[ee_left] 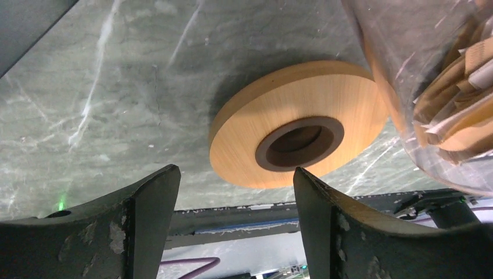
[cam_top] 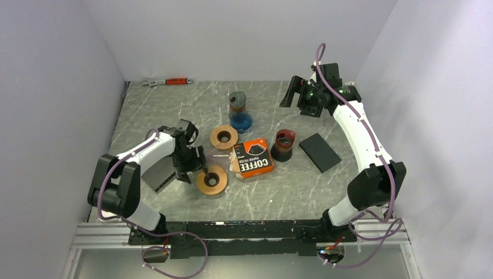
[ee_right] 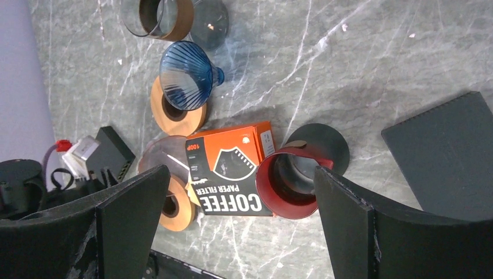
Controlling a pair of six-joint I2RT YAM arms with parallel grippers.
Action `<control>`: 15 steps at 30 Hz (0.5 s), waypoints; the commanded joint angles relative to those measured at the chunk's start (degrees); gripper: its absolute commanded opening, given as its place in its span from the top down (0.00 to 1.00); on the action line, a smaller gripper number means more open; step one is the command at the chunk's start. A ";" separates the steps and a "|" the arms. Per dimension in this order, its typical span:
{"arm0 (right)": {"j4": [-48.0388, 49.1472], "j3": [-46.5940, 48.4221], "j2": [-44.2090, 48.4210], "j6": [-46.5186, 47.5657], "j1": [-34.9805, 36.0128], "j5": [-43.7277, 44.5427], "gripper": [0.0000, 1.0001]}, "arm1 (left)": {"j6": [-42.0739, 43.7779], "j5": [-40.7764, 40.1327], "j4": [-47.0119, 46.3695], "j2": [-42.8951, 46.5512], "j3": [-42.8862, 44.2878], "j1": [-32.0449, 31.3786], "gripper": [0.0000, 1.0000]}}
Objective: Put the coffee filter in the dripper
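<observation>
Two claws apart: left claw (ee_left: 234, 172) at wooden ring (ee_left: 302, 99) rim (near table (ee_left: 116, 87) edge), right claw (ee_right: 241, 170) raised, far side.

Wooden ring (ee_left: 244, 139) on marble table (ee_left: 116, 87) beyond spread fingers (ee_left: 148, 224); clear dripper (ee_left: 401, 52) w/ brown paper (ee_left: 459, 102), rt edge.

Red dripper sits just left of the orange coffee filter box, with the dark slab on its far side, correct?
No. The top external view shows the red dripper just right of the orange coffee filter box, not left; the dark slab does lie on its far side.
</observation>
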State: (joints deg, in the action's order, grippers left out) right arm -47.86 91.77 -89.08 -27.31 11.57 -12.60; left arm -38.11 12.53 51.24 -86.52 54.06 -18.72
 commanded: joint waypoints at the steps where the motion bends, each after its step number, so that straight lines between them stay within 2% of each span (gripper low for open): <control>1: 2.36 -1.09 1.31 -1.89 -0.66 -2.93 0.00 | 1.46 -1.34 -4.64 -2.93 -0.74 -1.75 0.23; 9: 2.58 -1.03 0.61 -2.26 -1.06 -4.37 0.00 | 2.64 -2.55 -7.43 -9.80 0.16 -3.90 0.33; 13: 2.50 -0.76 0.27 -2.37 -1.20 -4.95 0.00 | 3.03 -2.91 -7.51 -11.26 1.10 -4.66 0.45; 15: 2.43 -0.40 0.13 -2.40 -1.31 -5.06 0.00 | 3.19 -3.82 -6.58 -10.91 1.70 -5.19 0.48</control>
State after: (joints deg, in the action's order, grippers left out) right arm -47.44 90.56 -89.08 -28.99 10.68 -16.47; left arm -36.03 11.31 46.57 -96.07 54.39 -22.79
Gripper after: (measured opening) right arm 0.994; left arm 0.549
